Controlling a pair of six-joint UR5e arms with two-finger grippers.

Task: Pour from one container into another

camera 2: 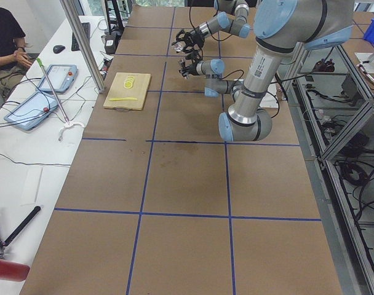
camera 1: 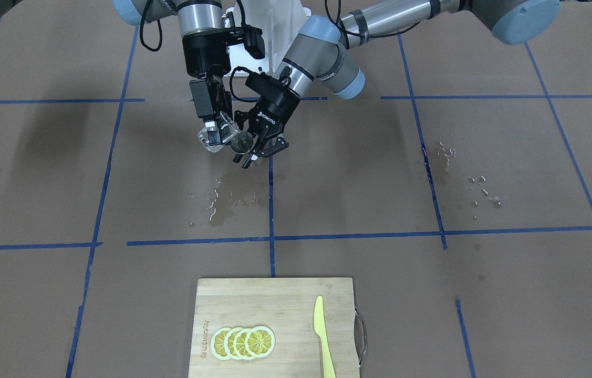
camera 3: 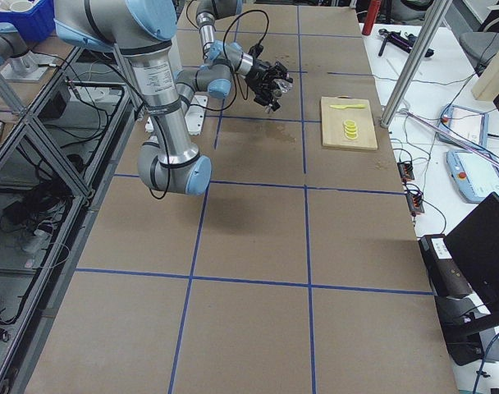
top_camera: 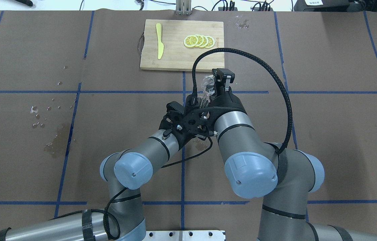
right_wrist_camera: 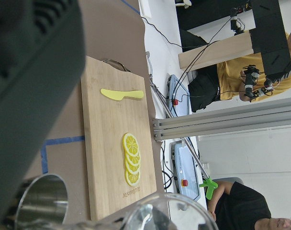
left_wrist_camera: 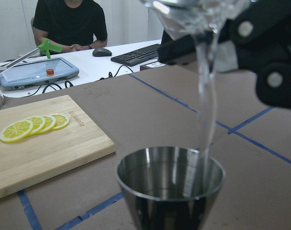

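My right gripper (camera 1: 215, 131) is shut on the small clear glass cup (camera 1: 218, 138), tipped over with its mouth toward the steel jigger (camera 1: 243, 141). My left gripper (camera 1: 260, 150) is shut on that jigger and holds it upright just beside and below the glass, above the table. In the left wrist view a thin stream of water (left_wrist_camera: 206, 96) falls from the glass (left_wrist_camera: 193, 12) into the jigger's open cone (left_wrist_camera: 170, 184). The right wrist view shows the glass rim (right_wrist_camera: 169, 211) and the jigger (right_wrist_camera: 40, 201) close together. From overhead the glass (top_camera: 206, 83) peeks out past the right wrist.
A wooden cutting board (camera 1: 274, 299) at the operators' side carries lemon slices (camera 1: 243, 342) and a yellow knife (camera 1: 323, 336). Wet patches lie on the brown paper under the grippers (camera 1: 222, 202) and off to the robot's left (camera 1: 464, 178). People sit beyond the table.
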